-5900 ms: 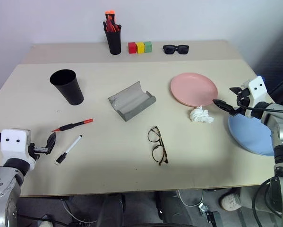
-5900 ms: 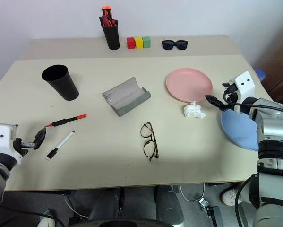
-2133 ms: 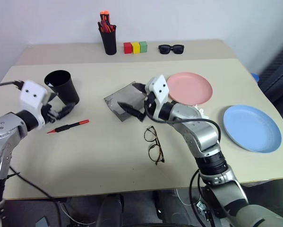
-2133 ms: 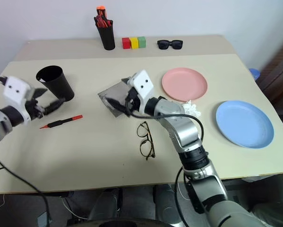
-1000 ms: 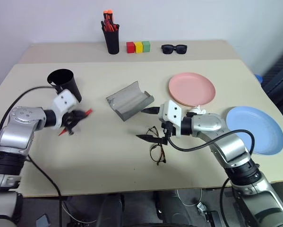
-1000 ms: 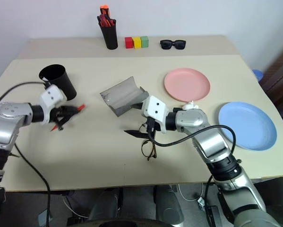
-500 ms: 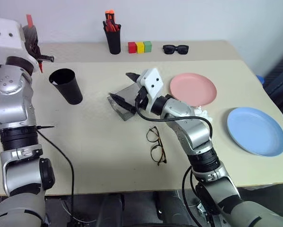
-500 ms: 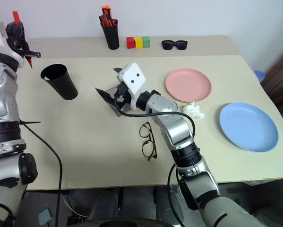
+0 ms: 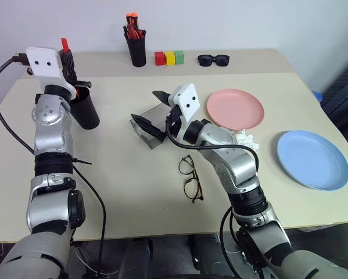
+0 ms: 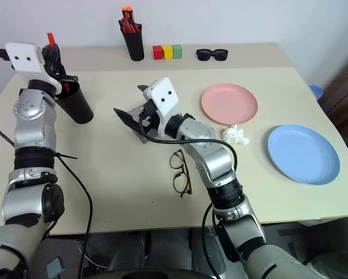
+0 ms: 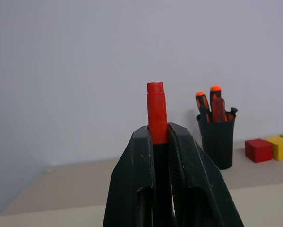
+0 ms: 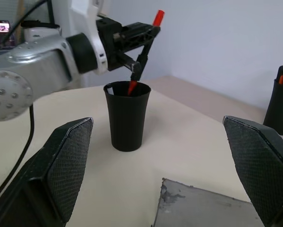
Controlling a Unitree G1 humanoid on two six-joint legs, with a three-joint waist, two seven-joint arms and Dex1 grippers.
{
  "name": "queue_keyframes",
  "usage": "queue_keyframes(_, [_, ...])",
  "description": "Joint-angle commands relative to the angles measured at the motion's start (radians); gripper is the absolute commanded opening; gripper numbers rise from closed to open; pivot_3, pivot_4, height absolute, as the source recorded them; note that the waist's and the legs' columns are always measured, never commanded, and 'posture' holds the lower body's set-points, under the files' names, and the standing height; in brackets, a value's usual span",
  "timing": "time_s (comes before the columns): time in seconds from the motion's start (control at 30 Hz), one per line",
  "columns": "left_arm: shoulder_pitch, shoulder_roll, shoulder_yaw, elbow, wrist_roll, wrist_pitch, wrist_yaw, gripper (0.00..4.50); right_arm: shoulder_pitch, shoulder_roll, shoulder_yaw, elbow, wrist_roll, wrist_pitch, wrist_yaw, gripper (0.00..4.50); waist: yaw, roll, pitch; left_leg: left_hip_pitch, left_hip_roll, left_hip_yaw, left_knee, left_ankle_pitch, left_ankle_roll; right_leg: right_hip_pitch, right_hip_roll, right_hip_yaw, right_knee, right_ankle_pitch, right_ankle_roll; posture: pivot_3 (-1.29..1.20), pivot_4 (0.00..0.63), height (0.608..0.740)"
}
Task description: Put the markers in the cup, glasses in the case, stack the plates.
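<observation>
Glasses [image 9: 190, 178] lay nearest, untouched. Right gripper [image 9: 153, 110] hovered wide open and empty at the grey case [image 9: 155, 127]. Pink plate [image 9: 235, 108] and blue plate [image 9: 308, 158] sat apart, unstacked. Farther back, left gripper [image 9: 65, 63] was clamped on the red-capped marker [image 10: 50, 38], upright, tip in the cup [image 12: 127, 116]. Best: centre over the rim, lower, then release.

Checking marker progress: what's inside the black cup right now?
The red-capped marker's lower tip dips past the cup's rim, with the left tool gripping it. The cup's bottom is hidden; the white marker can't be confirmed.
</observation>
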Motion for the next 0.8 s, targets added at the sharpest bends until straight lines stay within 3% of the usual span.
queue_keyframes(0.03, [-0.009,0.004,0.007,-0.005,-0.003,-0.051,0.011,0.08,-0.002,-0.002,-0.005,-0.054,0.011,0.000,-0.006,4.50,0.002,0.000,0.000,0.000,0.000,0.000,0.000,0.000,0.000,0.000,0.000,0.000,0.000,0.000,0.000,0.00,0.150,0.740])
queue_keyframes(0.13, [0.014,0.000,0.009,-0.026,-0.008,-0.051,0.019,1.16,0.004,-0.007,-0.006,-0.061,0.008,0.004,-0.009,4.50,0.002,0.000,0.000,0.000,0.000,0.000,0.000,0.000,0.000,0.000,0.000,0.000,0.000,0.000,0.000,0.00,0.150,0.740])
queue_keyframes(0.3, [0.046,-0.006,0.015,-0.066,-0.013,-0.031,0.052,3.53,0.007,-0.012,-0.005,-0.065,0.010,0.008,-0.009,4.50,0.002,0.000,0.000,0.000,0.000,0.000,0.000,0.000,0.000,0.000,0.000,0.000,0.001,0.000,0.000,0.00,0.150,0.740])
queue_keyframes(0.47, [0.072,-0.017,0.020,-0.133,-0.040,0.008,0.049,3.53,0.007,-0.035,-0.007,-0.063,0.006,0.006,0.009,4.50,0.002,0.000,0.000,0.000,0.000,0.000,0.000,0.000,0.000,0.000,0.000,0.000,0.001,0.000,0.000,0.00,0.150,0.740])
queue_keyframes(0.6, [0.084,-0.034,-0.010,-0.311,-0.158,0.157,-0.066,3.53,0.039,-0.152,-0.013,-0.084,0.019,0.001,0.110,4.50,0.007,0.000,0.000,0.000,0.000,0.000,0.000,0.000,0.000,0.000,0.000,0.000,0.000,0.000,0.000,0.00,0.150,0.740])
queue_keyframes(0.7, [0.139,-0.002,-0.128,-0.513,-0.251,0.404,-0.250,4.35,0.090,-0.293,-0.043,-0.104,0.036,-0.015,0.220,4.50,0.008,0.000,0.000,-0.001,0.000,0.000,0.000,0.000,0.000,0.001,-0.001,0.000,-0.002,0.000,0.000,0.00,0.150,0.740])
queue_keyframes(0.8, [0.178,0.042,-0.213,-0.614,-0.272,0.596,-0.333,4.46,0.114,-0.371,-0.069,-0.108,0.056,-0.016,0.270,4.50,0.000,0.000,0.000,0.000,-0.001,0.000,0.000,0.000,0.000,0.002,-0.001,0.000,-0.003,0.000,0.000,0.00,0.150,0.740])
